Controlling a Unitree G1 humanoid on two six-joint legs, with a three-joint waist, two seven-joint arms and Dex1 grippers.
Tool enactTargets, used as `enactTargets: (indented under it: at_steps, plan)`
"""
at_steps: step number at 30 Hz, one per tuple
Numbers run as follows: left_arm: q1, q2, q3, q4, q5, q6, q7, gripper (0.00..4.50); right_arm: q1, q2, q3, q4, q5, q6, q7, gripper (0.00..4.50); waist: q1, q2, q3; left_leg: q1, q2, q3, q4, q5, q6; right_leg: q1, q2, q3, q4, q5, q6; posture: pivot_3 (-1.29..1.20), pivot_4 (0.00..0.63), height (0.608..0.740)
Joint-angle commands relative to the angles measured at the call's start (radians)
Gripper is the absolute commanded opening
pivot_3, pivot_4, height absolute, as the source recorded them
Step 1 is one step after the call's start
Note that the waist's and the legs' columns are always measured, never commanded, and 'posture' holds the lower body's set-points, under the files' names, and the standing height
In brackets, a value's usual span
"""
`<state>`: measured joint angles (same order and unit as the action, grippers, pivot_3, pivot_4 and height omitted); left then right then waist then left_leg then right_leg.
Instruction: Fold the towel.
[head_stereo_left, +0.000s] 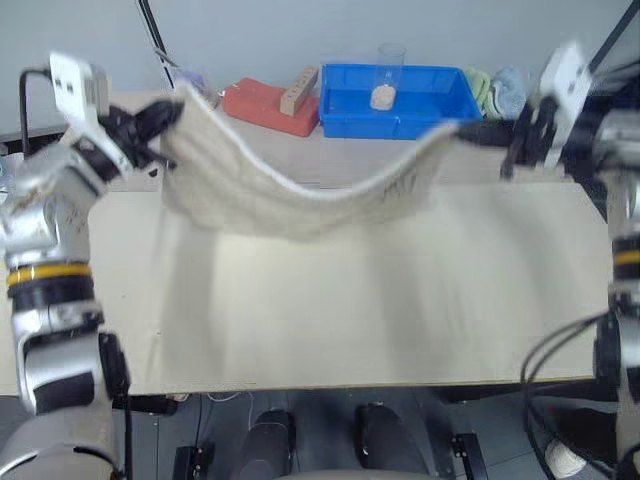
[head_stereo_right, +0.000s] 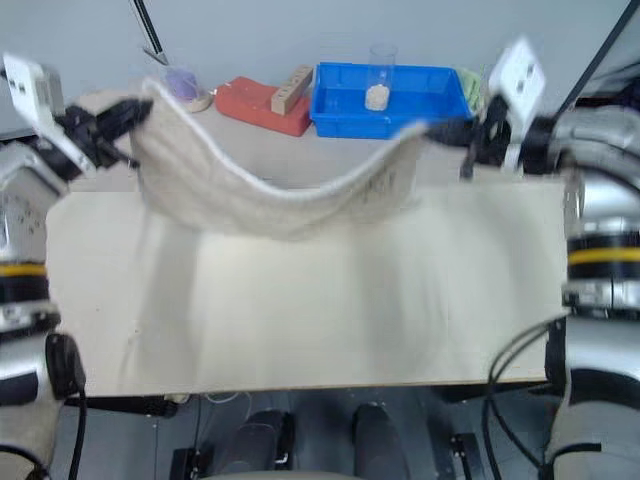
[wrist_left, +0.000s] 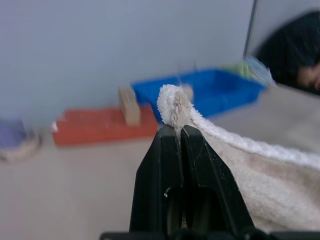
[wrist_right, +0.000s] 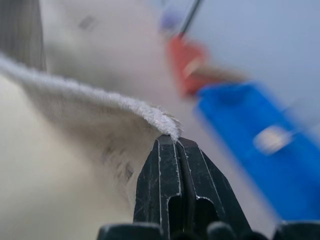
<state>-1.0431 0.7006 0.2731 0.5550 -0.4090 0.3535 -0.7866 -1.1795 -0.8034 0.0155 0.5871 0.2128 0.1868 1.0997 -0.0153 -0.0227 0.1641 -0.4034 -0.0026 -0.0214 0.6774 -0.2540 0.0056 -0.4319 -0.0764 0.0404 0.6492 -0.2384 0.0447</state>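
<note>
Beige terry cloth is seen stretched in the air between the two arms: the towel (head_stereo_left: 300, 195) is held up above the pale counter (head_stereo_left: 350, 320), one corner pinched at each side, and its middle sags in a shallow curve whose lowest part hangs close over the counter's far half. Whether the sagging part touches the surface cannot be told. The left pincer (wrist_left: 180, 131) is clamped tight on a bunched corner of the towel, the two black fingers (wrist_left: 159, 165) pressed together with a tuft of terry standing out above their tips. The right pincer (wrist_right: 175, 141) is likewise closed fully, and the white-edged opposite corner is nipped at its very tip, the cloth falling away to one side below it. A small dark printed mark (head_stereo_left: 398, 187) is seen on the hanging face near the right-hand end. Behind the towel, along the far edge of the counter, a blue tray (head_stereo_left: 340, 110) is placed, with a clear cup (head_stereo_left: 390, 62) standing in it and a small tan object (head_stereo_left: 382, 96) seen at the cup's base. Just beside the tray on the left a red flat block (head_stereo_left: 262, 108) lies, with a small wooden piece (head_stereo_left: 299, 88) resting on it. At the tray's right end a green cloth (head_stereo_left: 478, 88) and a light blue cloth (head_stereo_left: 508, 90) are bunched together.
</note>
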Motion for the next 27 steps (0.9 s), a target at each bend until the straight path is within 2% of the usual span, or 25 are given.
enactTargets:
  at_steps: [1, 3, 7, 10, 14, 19, 23, 27]
  plan:
    - [-0.099, 0.021, 0.028, 0.103, -0.002, -0.074, -0.031, 0.00, -0.094, -0.036, -0.050, 0.075, -0.014, -0.054, -0.003, 0.04, -0.001, 0.000, 0.000, -0.002, 0.000, 0.001, 0.001, 0.000, -0.001, -0.003, 0.000, 0.000, 0.001, 0.000, 0.000, 0.00, 0.150, 0.740]
    - [-0.114, 0.027, 0.025, 0.122, -0.006, -0.080, -0.065, 0.00, -0.110, -0.048, -0.053, 0.080, -0.014, -0.053, 0.021, 0.04, -0.002, 0.000, 0.000, -0.005, -0.001, 0.003, 0.000, 0.001, -0.002, -0.006, -0.001, 0.000, 0.001, 0.001, 0.001, 0.00, 0.150, 0.740]
    - [0.042, 0.060, 0.024, 0.000, -0.035, -0.020, -0.158, 0.00, 0.034, -0.123, -0.064, -0.124, 0.040, 0.045, 0.130, 0.04, -0.004, 0.000, 0.000, -0.007, 0.000, 0.007, 0.000, -0.001, 0.001, -0.007, -0.002, 0.000, -0.001, 0.001, 0.002, 0.00, 0.150, 0.740]
    - [0.243, 0.081, 0.031, -0.155, -0.058, 0.029, -0.190, 0.00, 0.249, -0.182, -0.078, -0.366, 0.092, 0.128, 0.182, 0.04, -0.003, 0.001, 0.000, -0.007, 0.001, 0.005, 0.000, -0.003, 0.005, -0.008, -0.002, 0.000, -0.001, 0.001, 0.002, 0.00, 0.150, 0.740]
    - [0.574, 0.080, 0.065, -0.394, -0.104, 0.108, -0.195, 0.00, 0.645, -0.240, -0.108, -0.721, 0.164, 0.215, 0.212, 0.04, -0.003, 0.001, 0.000, -0.006, 0.002, 0.000, 0.001, -0.006, 0.010, -0.008, -0.001, 0.001, 0.002, 0.001, 0.002, 0.00, 0.150, 0.740]
    - [0.855, 0.070, 0.099, -0.551, -0.135, 0.150, -0.183, 0.00, 0.932, -0.298, -0.138, -0.883, 0.182, 0.226, 0.245, 0.04, 0.003, 0.001, 0.000, -0.002, 0.002, 0.000, 0.003, -0.006, 0.009, -0.005, -0.005, 0.003, -0.001, 0.001, 0.002, 0.00, 0.150, 0.740]
    - [0.974, 0.075, 0.141, -0.586, -0.160, 0.180, -0.179, 0.00, 1.066, -0.351, -0.165, -0.941, 0.231, 0.277, 0.286, 0.04, 0.010, 0.000, 0.000, 0.016, 0.002, 0.000, 0.002, -0.006, 0.009, 0.015, -0.005, 0.002, -0.004, 0.000, 0.001, 0.00, 0.150, 0.740]
    - [0.992, 0.082, 0.183, -0.559, -0.174, 0.194, -0.162, 0.00, 1.059, -0.347, -0.157, -0.928, 0.264, 0.341, 0.253, 0.04, 0.010, 0.000, 0.000, 0.018, 0.003, 0.000, 0.002, -0.006, 0.009, 0.016, -0.003, 0.002, -0.004, 0.000, 0.001, 0.00, 0.150, 0.740]
